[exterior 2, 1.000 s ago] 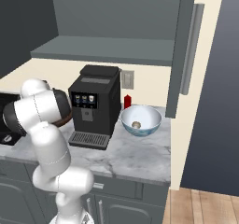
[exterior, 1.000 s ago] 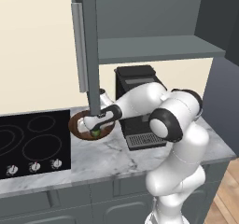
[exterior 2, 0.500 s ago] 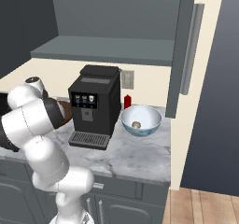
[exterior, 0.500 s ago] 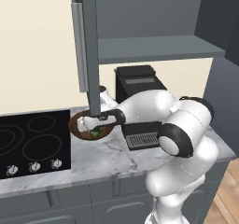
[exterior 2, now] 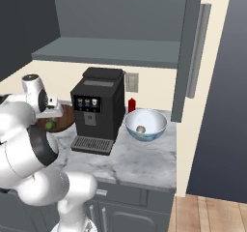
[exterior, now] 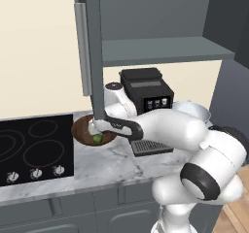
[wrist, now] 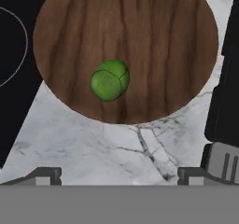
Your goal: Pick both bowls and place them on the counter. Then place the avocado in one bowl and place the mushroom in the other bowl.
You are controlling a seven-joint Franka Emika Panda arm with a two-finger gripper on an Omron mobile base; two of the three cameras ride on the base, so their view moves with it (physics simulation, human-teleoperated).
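The jaws stand fully open and hold nothing; in the hand view the two finger tips [wrist: 44, 175] sit wide apart, looking down on the wooden bowl [wrist: 126, 45]. The gripper [exterior: 99, 129] hovers directly above that bowl, which rests on the bench [exterior: 112, 164] at its left end, just beside the cooktop [exterior: 29, 147]. The avocado [wrist: 110, 80] lies free inside the wooden bowl, off-centre toward one rim, touching the bowl floor and clear of both fingers.

At the right end of the bench, past the coffee machine [exterior 2: 96, 110], the white bowl [exterior 2: 145, 124] stands upright with the mushroom [exterior 2: 140, 129] resting in its bottom.

Change since the earlier frames: the jaws have finished widening, and the upper arm has swung lower and farther right across the left base view. The bowls, the avocado and the mushroom are unmoved.

Judgement: the release of the avocado is complete. Both bowls are on the bench and each carries its item, so the task appears finished. Only a straight lift clear of the bowl seems to remain.
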